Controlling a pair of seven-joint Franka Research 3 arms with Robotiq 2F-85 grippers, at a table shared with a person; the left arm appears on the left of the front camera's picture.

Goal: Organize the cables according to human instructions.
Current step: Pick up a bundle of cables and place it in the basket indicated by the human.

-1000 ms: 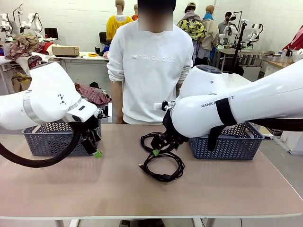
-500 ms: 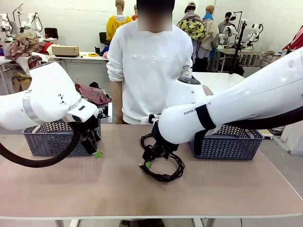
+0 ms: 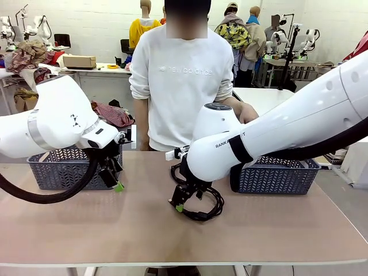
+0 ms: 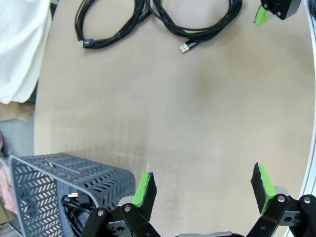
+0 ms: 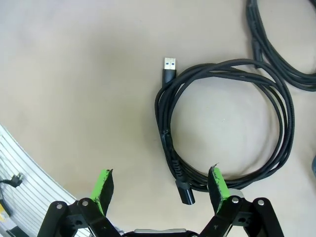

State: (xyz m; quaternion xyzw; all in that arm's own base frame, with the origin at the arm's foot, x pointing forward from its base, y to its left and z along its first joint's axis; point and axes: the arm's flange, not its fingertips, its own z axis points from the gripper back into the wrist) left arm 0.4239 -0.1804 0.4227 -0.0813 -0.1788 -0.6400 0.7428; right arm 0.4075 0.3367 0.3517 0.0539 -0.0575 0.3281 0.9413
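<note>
— what's in the baskets?
— left basket (image 4: 64, 168) holds a cable (image 4: 74, 217). right basket (image 3: 282, 175), can't tell.
— and the right gripper (image 5: 160, 185)?
— spread wide, low over the table (image 3: 115, 230). a coil (image 5: 162, 118) lies at one o'clock from it, one pad (image 5: 216, 183) above its strand, a second coil (image 5: 254, 34) beyond. left gripper (image 4: 202, 185) spread too, over bare table.
— any writing?
— "new balance" on the sweatshirt (image 3: 184, 103).
</note>
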